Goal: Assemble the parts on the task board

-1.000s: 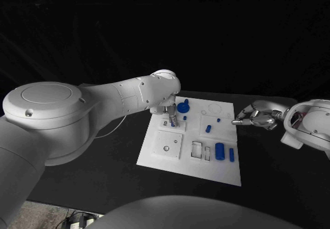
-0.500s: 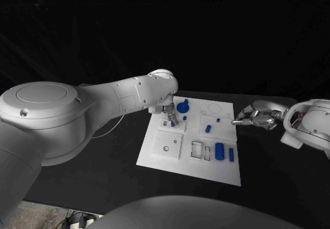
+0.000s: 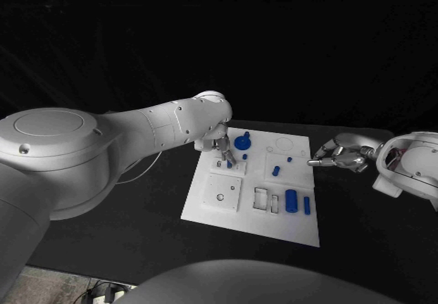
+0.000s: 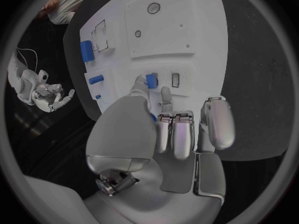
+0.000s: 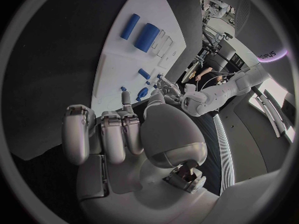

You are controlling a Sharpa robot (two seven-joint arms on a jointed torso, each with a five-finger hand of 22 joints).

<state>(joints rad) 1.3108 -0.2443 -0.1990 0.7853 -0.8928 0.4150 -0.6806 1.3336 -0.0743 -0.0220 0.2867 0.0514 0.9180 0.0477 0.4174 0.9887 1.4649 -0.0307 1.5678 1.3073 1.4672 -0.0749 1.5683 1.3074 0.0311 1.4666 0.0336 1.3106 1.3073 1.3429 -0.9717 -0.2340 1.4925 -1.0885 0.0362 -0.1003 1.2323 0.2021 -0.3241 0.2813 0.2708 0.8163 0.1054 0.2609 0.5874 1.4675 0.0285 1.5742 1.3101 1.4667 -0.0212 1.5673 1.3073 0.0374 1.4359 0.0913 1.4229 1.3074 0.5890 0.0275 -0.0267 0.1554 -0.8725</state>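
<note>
- Black table (image 3: 137,240): fills the lower half of the head view, under everything else.
- Left arm (image 3: 109,158): enters from the left edge of the head view, bulky in the foreground, and reaches toward frame centre.
- Task board (image 3: 239,218): white plate at centre of the head view, long axis running from upper centre down toward lower right. It carries raised square plates and rectangular cut-outs.
- Right arm (image 3: 415,168): at the right edge of the head view, mid-height, off the board.
- Right hand (image 3: 340,156): just off the board's right edge, in the upper right of centre. Fingers are curled in close, tips pointing toward the board. Nothing visible in them in the head view or the right wrist view.
- Left hand (image 3: 222,151): over the board's upper left corner. In the left wrist view the thumb and a fingertip close on a small blue part (image 4: 151,80), which sits at a square plate next to a narrow slot. The other fingers are folded in.
- Large blue cylinder (image 3: 291,200): lies flat on the board's right side, below centre.
- Slim blue bar (image 3: 307,205): just beside that cylinder, on its right, parallel to it.
- Round blue part (image 3: 243,142): near the board's top, just right of the left hand.
- Blue block (image 3: 276,170): on a square plate right of board centre.
- Small blue pegs: one (image 3: 245,156) below the round part, one (image 3: 290,159) toward the right edge.
</note>
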